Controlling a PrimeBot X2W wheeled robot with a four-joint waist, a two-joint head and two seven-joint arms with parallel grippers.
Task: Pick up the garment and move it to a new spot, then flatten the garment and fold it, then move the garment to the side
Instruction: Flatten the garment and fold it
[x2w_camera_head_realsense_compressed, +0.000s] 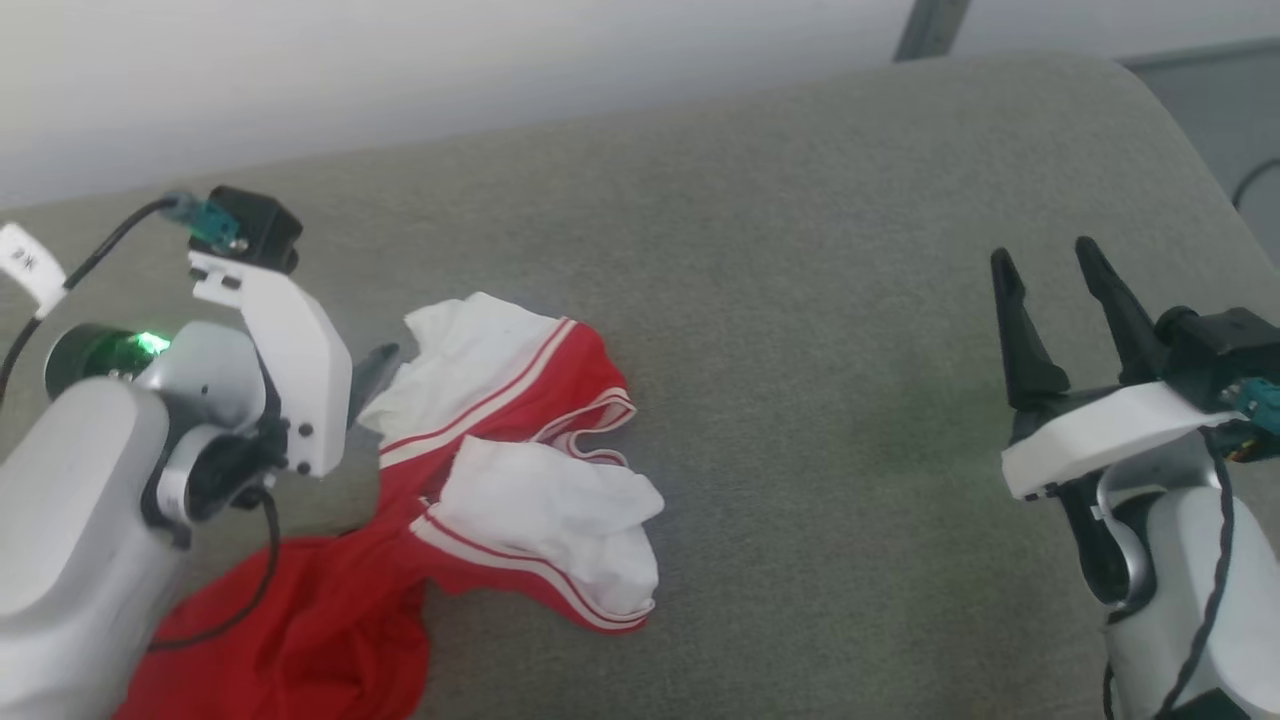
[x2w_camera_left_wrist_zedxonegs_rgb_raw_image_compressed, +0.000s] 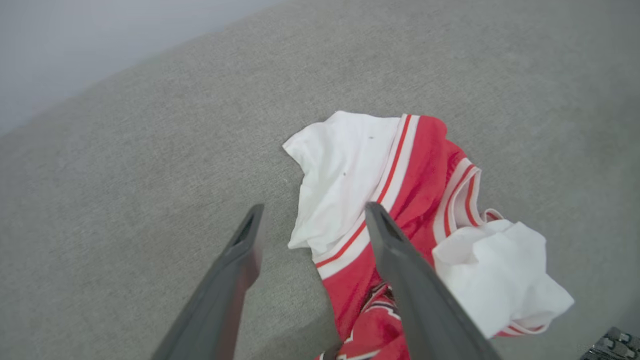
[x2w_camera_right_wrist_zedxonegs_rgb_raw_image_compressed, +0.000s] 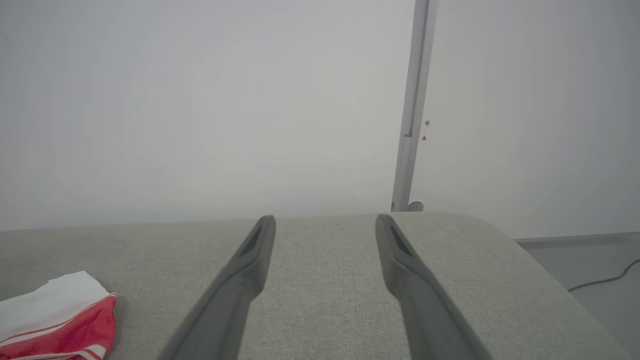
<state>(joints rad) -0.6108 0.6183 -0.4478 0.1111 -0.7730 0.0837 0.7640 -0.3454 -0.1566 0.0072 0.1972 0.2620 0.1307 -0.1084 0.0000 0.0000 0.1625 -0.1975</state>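
**A:** Where is the shirt?

**B:** 1 red shirt (x2w_camera_head_realsense_compressed: 480, 480), crumpled in a heap on the left half of the grey cushion (x2w_camera_head_realsense_compressed: 800, 300), nearer its front edge than its back edge. The red body runs off the bottom of the head view. 2 white sleeves (x2w_camera_head_realsense_compressed: 560, 520) lie bunched on top (the striped collar pokes out between them).

**A:** Claws?

**B:** Left claw (x2w_camera_left_wrist_zedxonegs_rgb_raw_image_compressed: 315, 210): spread wide, holding nothing. It hangs at the heap's left side. In its wrist view 1 of its fingers (x2w_camera_left_wrist_zedxonegs_rgb_raw_image_compressed: 400, 270) crosses the red cloth and the other sits over bare cushion. It is not touching. Right claw (x2w_camera_head_realsense_compressed: 1042, 255): also wide and empty, over the cushion's right side, well apart from the shirt.

**A:** Which step?

**B:** My read is that flattening comes next. Nothing is spread or folded, and neither claw has hold of the cloth. I cannot tell whether this heap already sits in its new spot.

**A:** Next move?

**B:** Probably 1 grip by the left claw alone, at the nearer white sleeve, pulled out to the left. The right arm would have to cross to the heap to help. The layers are stacked, so a pinch might catch 2 layers instead of 1.

**A:** Tally?

**B:** 1 shirt, 2 sleeves, 2 claws with 2 fingers each, 1 cushion.
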